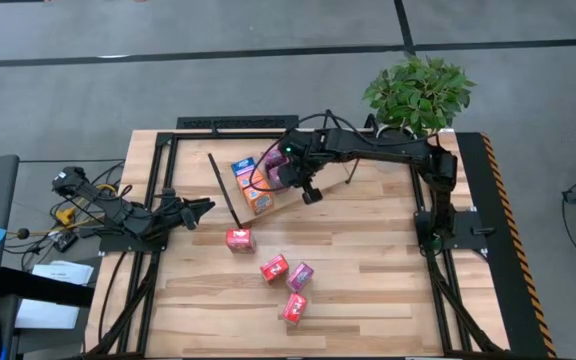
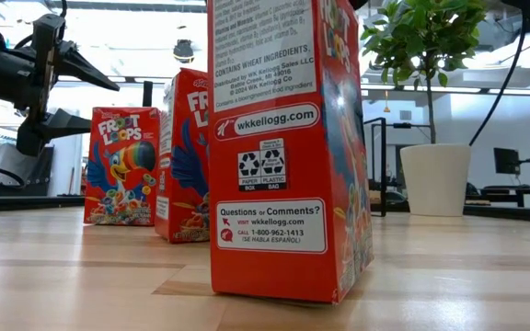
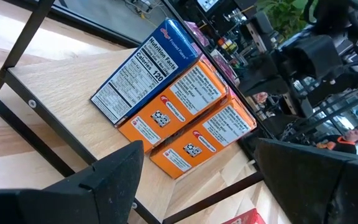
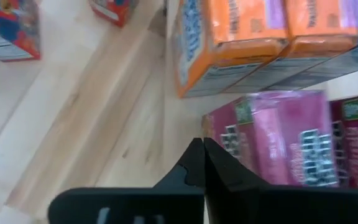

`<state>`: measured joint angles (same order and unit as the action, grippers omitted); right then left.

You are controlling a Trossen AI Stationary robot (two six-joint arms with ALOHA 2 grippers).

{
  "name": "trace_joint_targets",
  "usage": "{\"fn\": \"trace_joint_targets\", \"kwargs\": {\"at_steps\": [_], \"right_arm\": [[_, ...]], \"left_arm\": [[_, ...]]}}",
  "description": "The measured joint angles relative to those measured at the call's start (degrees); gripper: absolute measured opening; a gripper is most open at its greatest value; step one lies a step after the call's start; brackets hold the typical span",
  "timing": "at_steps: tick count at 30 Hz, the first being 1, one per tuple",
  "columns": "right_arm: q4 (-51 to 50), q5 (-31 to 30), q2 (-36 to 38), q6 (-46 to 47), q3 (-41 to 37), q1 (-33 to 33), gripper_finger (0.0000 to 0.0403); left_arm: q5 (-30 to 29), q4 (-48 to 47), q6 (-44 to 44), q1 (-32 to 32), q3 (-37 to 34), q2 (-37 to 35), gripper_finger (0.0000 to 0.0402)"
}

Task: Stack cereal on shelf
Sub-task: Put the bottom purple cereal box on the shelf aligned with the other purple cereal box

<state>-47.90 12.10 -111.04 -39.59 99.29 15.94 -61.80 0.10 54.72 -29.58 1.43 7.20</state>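
Evidently light, stiff cardboard, best pinched across the narrow faces: four loose cereal boxes (image 1: 240, 239) near the table's front-middle, more stacked on the shelf (image 1: 230, 195) toward the back edge. Right gripper (image 1: 311, 195) pinched closed, empty, just beside the shelf. Left gripper (image 1: 200, 209) spread wide, empty, by the left edge. Printed labels legible only from the low and left wrist views; layout only from above.

blue box (image 3: 149, 67) | orange boxes (image 3: 185, 99) | pink boxes (image 4: 291, 146) | red boxes (image 1: 274, 268)
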Motion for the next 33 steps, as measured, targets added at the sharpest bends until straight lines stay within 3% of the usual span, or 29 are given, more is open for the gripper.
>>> {"fn": "trace_joint_targets", "kwargs": {"at_steps": [9, 21, 33], "right_arm": [[2.71, -3.68, -2.08, -0.91, 0.08, -0.09, 0.004], [4.48, -6.51, -2.67, -0.93, -0.07, -0.31, 0.0014], [7.59, -8.81, -2.67, -0.9, -0.07, -0.12, 0.004]], "left_arm": [[0.0, 0.02, -0.03, -0.01, 0.0, 0.0, 0.03], [-0.02, 0.02, -0.04, -0.02, 0.0, 0.0, 0.03], [-0.04, 0.02, -0.04, 0.0, 0.0, 0.0, 0.03]]}}
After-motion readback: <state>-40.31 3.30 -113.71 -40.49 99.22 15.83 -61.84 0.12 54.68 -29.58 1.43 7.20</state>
